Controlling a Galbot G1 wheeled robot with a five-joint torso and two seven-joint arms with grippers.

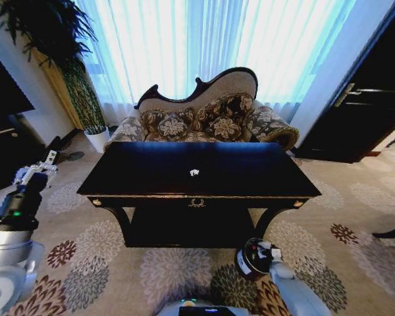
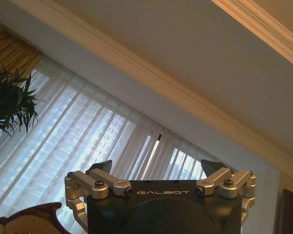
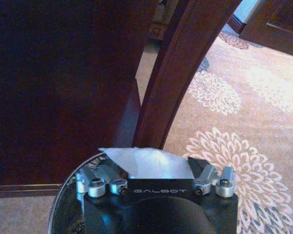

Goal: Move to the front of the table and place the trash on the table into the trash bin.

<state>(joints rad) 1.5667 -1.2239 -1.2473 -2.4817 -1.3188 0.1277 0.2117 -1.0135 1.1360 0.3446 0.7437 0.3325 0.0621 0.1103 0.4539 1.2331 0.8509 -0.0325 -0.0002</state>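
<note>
**Right arm over the bin, one scrap left on the table**

Sheer curtains glow behind an ornate sofa [image 1: 204, 115], and in front of it stands the table [image 1: 145, 172], dark and glossy, squarely ahead of the robot on a flowered carpet [image 1: 99, 263]. The drive to the table's front looks done.

On the tabletop only a small white wadded paper bit [image 1: 194, 172] is visible, lying near the middle, a little toward the front edge. The trash bin [image 1: 250, 258] sits on the carpet just beside the table's front right leg, below the tabletop's level.

The right gripper [image 3: 158, 168] is down at the bin: the right wrist view looks past its fingers into the bin's round rim [image 3: 56, 207], with the curved table leg [image 3: 171, 92] close behind. A pale, flat, sheet-like piece [image 3: 149, 162] lies between the fingers, which stand apart on either side of it; whether they pinch it or it simply rests there, I cannot tell. I judge this to be the drop-off step of one piece.

The left gripper [image 2: 158, 168] is raised at the robot's left side, well apart from the table, pointing up toward ceiling and curtains, its fingers spread wide and empty.

Next would likely come freeing the pale piece over the bin, then lifting clear of the tabletop's edge and reaching to the paper bit, a small target calling for a low, centred pinch.
</note>
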